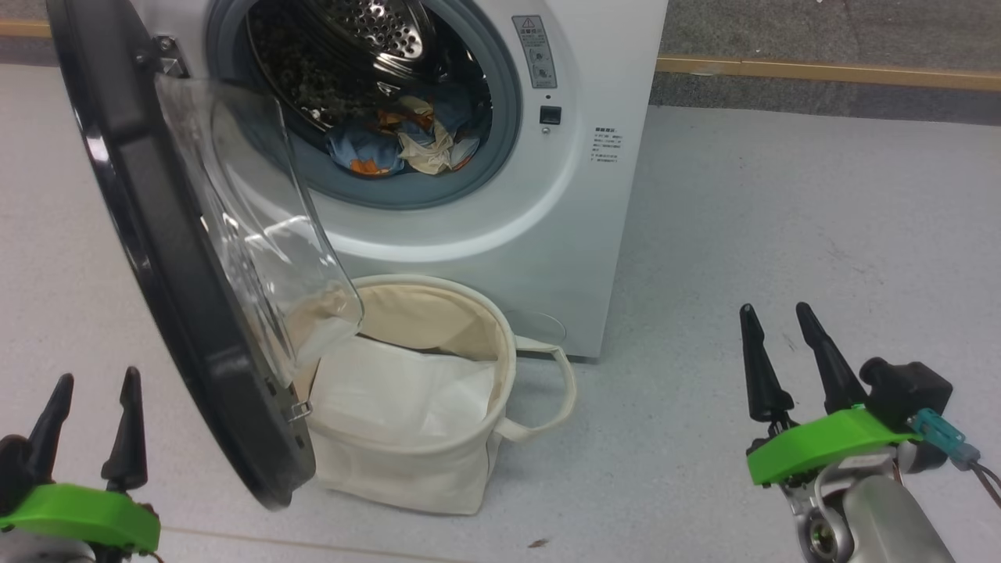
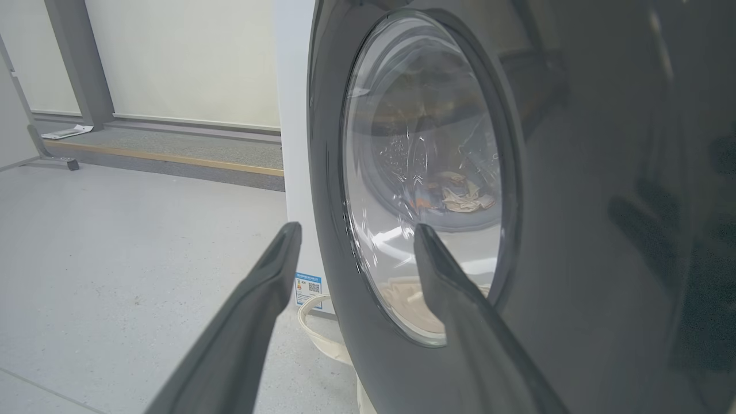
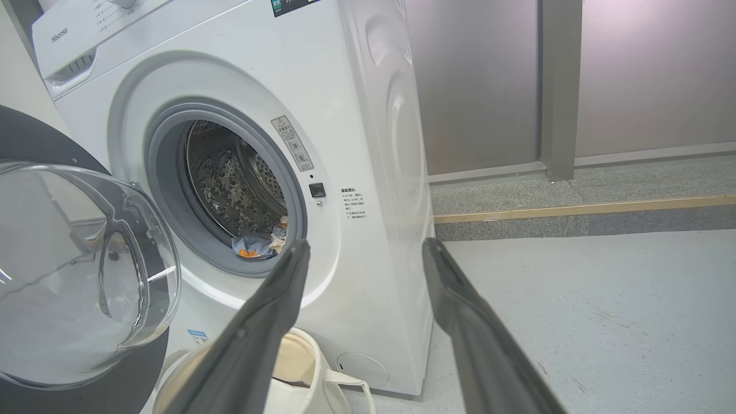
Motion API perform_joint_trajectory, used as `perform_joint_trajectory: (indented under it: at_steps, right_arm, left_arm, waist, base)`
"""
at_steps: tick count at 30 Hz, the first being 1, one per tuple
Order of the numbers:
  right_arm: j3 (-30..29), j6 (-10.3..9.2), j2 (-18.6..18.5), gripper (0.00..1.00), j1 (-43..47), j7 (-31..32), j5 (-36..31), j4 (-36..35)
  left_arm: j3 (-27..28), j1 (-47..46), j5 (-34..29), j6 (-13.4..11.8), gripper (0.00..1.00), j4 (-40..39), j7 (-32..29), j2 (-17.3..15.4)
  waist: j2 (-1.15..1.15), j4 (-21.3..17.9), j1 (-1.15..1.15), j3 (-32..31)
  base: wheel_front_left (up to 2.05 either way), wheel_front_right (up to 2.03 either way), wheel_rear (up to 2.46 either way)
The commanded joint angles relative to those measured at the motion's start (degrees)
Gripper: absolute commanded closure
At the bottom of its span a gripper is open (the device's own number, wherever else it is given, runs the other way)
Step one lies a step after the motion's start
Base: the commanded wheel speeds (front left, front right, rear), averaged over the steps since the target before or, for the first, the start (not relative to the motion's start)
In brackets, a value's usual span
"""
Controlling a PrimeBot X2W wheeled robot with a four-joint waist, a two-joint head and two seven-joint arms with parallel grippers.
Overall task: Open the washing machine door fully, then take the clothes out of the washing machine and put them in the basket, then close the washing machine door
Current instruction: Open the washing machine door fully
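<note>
The washing machine door stands swung out on its left hinge, its glass dome hanging over the left part of the basket. It probably needs pushing wider before a reach. The canvas basket sits on the floor against the washing machine, right under the opening, likely so garments drop a short way. A flat white sheet lies inside it. The clothes lie bunched at the drum's bottom.

The left tool and the right tool are both spread and empty, flanking door and basket.

"Hisense" reads on the top panel. The warning sticker and blue QR label are too small to read.
</note>
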State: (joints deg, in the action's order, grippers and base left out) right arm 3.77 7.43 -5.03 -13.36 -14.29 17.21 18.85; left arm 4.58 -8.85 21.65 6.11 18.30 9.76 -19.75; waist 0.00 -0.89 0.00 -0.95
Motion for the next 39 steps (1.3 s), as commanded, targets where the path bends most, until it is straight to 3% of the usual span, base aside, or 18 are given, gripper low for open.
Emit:
perform_joint_trajectory:
  at_steps: [1,14,15,16,21,28,32,39]
  right_arm:
    - [1.26,0.06,0.38,0.0,-1.44,-0.71,-0.25,-1.63]
    - [2.22,0.06,0.22,0.0,-2.01,-0.71,0.46,-0.02]
    - [2.22,0.06,0.22,0.0,-2.05,-0.71,0.54,0.05]
    - [2.22,0.06,0.23,0.0,-2.09,-0.71,0.63,0.1]
    - [2.02,0.06,0.23,0.0,-2.18,-0.71,0.79,0.3]
    - [0.51,0.06,0.11,0.0,-1.72,-0.71,0.92,0.4]
    - [0.29,0.06,-0.08,0.0,-1.78,-0.71,0.86,0.52]
    - [0.57,0.06,-0.05,0.0,-2.13,-0.71,0.94,0.74]
  left_arm:
    - [2.03,-3.02,0.54,0.2,0.0,-1.25,0.65,-2.36]
    - [2.06,-3.81,2.76,0.46,0.02,0.57,1.35,-2.61]
    - [2.21,-3.95,3.24,0.5,0.91,0.62,1.45,-2.54]
    - [2.47,-4.06,3.82,0.53,1.0,0.73,1.52,-2.45]
    - [3.63,-4.78,5.46,0.49,1.0,0.55,1.7,-2.62]
    - [5.53,-8.54,7.15,-3.19,1.0,-9.89,0.47,-1.78]
    - [3.19,-10.62,8.48,-4.91,1.0,-20.27,-5.16,-0.01]
    - [-6.23,-12.08,8.96,-7.91,1.0,-37.98,-18.43,3.52]
  waist:
    - [0.0,0.02,0.0,-0.13]
    - [0.0,0.75,0.0,-0.49]
    - [0.0,0.79,0.0,-0.47]
    - [0.0,0.82,0.0,-0.44]
    - [0.0,1.0,0.0,-0.35]
    - [0.0,2.51,0.0,-0.56]
    - [0.0,3.53,0.0,-0.61]
    - [0.0,4.52,0.0,-0.3]
  base:
    - [0.0,0.0,0.0]
    - [0.0,0.0,0.0]
    - [0.0,0.0,0.0]
    - [0.0,0.0,0.0]
    - [0.0,0.0,0.0]
    - [0.0,0.0,0.0]
    - [0.0,0.0,0.0]
    - [0.0,0.0,0.0]
